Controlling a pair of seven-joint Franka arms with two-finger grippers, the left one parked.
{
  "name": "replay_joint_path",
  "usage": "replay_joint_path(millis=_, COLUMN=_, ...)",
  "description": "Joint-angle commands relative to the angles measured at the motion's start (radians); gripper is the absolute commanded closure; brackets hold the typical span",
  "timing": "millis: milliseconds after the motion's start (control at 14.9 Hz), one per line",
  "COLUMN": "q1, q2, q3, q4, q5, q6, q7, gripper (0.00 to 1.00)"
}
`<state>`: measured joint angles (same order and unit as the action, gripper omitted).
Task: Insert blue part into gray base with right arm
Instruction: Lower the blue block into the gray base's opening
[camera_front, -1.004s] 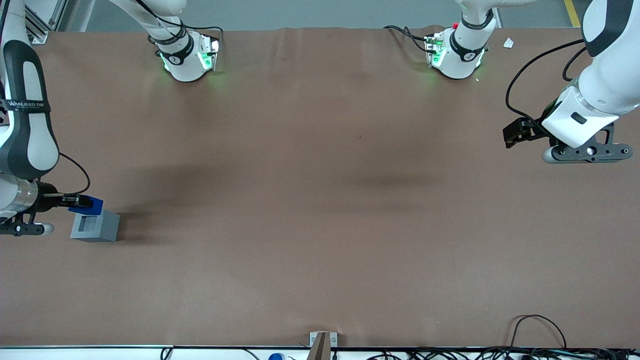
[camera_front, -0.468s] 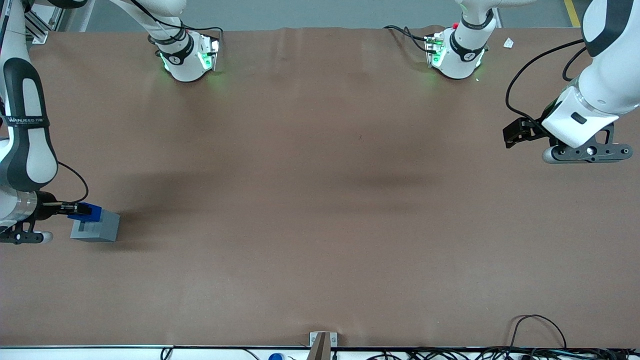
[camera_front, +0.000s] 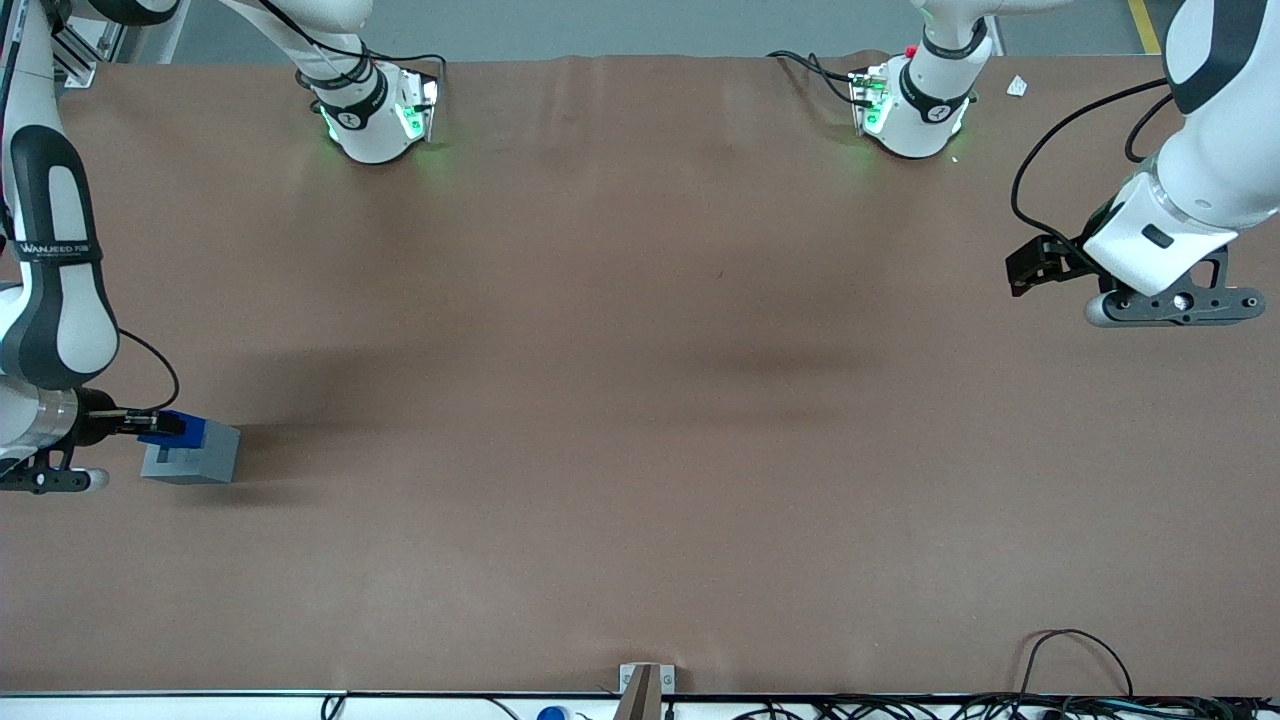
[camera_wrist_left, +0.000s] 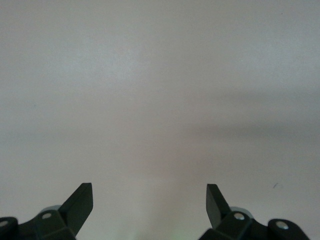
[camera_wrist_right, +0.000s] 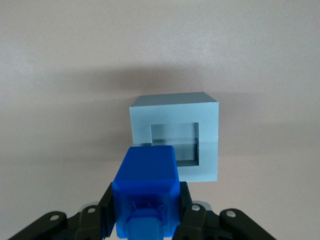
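Note:
The gray base (camera_front: 190, 455) is a light gray cube with a square recess in its top, standing on the brown table toward the working arm's end. It also shows in the right wrist view (camera_wrist_right: 175, 137), recess open and empty. My right gripper (camera_front: 165, 428) is shut on the blue part (camera_front: 180, 430), a bright blue block held between both fingers (camera_wrist_right: 107, 205). In the wrist view the blue part (camera_wrist_right: 146, 192) hangs just above the base, over the recess's edge and offset from its middle. The right arm (camera_front: 50, 300) reaches in from the table's end.
The brown table (camera_front: 640, 380) spreads wide toward the parked arm's end. Two arm bases (camera_front: 375, 110) with green lights stand farthest from the camera. Cables (camera_front: 1080, 660) lie along the table's near edge.
My right gripper has come down with the blue part and shifted slightly, so the part now sits lower and overlaps the gray base's top edge. The base has not moved.

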<state>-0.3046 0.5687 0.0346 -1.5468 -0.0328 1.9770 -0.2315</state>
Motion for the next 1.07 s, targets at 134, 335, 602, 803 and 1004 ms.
replay_joint_path(millis=134, q1=-0.016, q2=0.03, q3=0.013, q4=0.036, q5=-0.012, q6=0.013, q7=-0.045, gripper=0.99)
replay_joint_path(millis=335, q1=-0.016, q2=0.03, q3=0.013, q4=0.043, q5=-0.013, q6=0.014, q7=-0.048, gripper=1.0)
replay_joint_path(millis=602, q1=-0.022, q2=0.034, q3=0.011, q4=0.059, q5=-0.013, q6=0.014, q7=-0.06, gripper=1.0)
replay_joint_path(millis=803, q1=-0.025, q2=0.036, q3=0.011, q4=0.063, q5=-0.015, q6=0.016, q7=-0.062, gripper=1.0)
replay_joint_path(millis=1004, q1=-0.028, q2=0.045, q3=0.01, q4=0.068, q5=-0.015, q6=0.017, q7=-0.075, gripper=1.0)
